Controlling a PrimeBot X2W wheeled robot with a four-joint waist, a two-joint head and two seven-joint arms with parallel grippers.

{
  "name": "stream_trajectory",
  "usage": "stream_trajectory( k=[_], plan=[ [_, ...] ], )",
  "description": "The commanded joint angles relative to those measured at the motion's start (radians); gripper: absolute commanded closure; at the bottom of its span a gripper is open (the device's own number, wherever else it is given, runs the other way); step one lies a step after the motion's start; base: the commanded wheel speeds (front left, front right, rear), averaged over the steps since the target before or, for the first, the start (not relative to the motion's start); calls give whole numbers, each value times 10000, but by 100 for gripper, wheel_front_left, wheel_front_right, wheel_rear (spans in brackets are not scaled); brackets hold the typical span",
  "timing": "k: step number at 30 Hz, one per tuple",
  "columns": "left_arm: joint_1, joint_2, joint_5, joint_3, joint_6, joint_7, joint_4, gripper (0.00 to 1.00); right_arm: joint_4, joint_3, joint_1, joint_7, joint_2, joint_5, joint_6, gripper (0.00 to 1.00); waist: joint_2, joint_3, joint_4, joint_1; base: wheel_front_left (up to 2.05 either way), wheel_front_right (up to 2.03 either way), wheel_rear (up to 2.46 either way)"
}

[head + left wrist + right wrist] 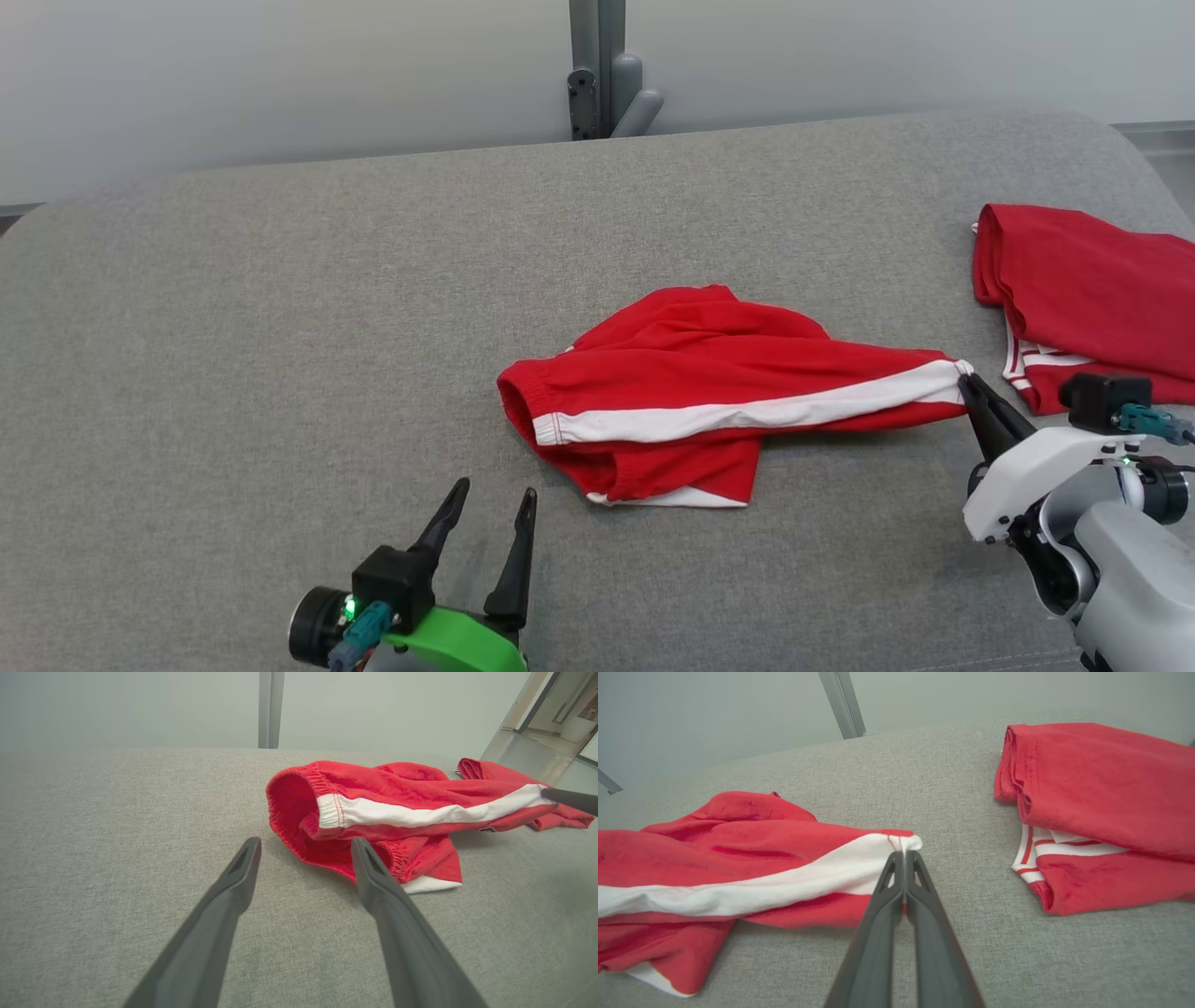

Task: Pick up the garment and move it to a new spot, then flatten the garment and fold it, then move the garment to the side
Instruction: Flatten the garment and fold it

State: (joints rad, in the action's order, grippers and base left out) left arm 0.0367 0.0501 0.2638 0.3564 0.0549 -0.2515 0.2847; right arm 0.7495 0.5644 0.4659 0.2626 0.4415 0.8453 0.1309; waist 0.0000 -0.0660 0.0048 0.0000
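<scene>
The garment (709,373) is a pair of red shorts with a white side stripe, lying crumpled in the middle of the grey padded surface (280,327). My right gripper (964,374) is shut on the white-striped hem corner at the garment's right end, seen close up in the right wrist view (903,855) with the garment (738,868) stretching to the left. My left gripper (495,493) stands open near the front edge, a little short of the elastic waistband (299,807); its fingers (233,882) hold nothing.
A second red garment (1092,289) with white trim lies folded at the right edge of the surface, also in the right wrist view (1101,807). A grey post (597,65) rises behind the surface against the pale wall.
</scene>
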Motion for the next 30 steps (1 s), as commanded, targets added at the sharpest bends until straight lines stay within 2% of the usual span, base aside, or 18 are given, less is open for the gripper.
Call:
stream_trajectory(
  k=[1,6,20,21,22,25,26,30],
  plan=[
    [395,12,185,127,140,59,266,0,-39,-38,-131,29,-30,-77,-5,100,0,6,-5,0,0,0,0],
    [1308,18,553,508,341,179,1358,0,21,114,-128,31,-94,-164,-5,100,0,10,-28,0,0,0,0],
    [3230,17,1510,1318,676,937,3266,0,67,520,265,30,-95,-214,-5,100,0,-224,-134,0,0,0,0],
    [3316,16,1571,1391,688,951,3330,15,69,546,300,32,-92,-216,-5,100,0,-245,-154,0,0,0,0],
    [3397,16,1626,1429,690,936,3391,26,80,569,324,31,-82,-221,-5,100,0,-262,-170,0,0,0,0],
    [3566,17,1813,1597,718,1019,3591,97,91,615,360,31,-50,-215,-5,100,0,-301,-207,0,0,0,0],
    [3605,19,1907,1642,724,1048,3638,100,96,626,378,32,-37,-211,-5,100,0,-310,-215,0,0,0,0],
    [3661,19,2159,1805,743,1156,3755,100,89,626,443,32,0,-203,-5,100,0,-264,-229,0,0,0,0]
  ],
)
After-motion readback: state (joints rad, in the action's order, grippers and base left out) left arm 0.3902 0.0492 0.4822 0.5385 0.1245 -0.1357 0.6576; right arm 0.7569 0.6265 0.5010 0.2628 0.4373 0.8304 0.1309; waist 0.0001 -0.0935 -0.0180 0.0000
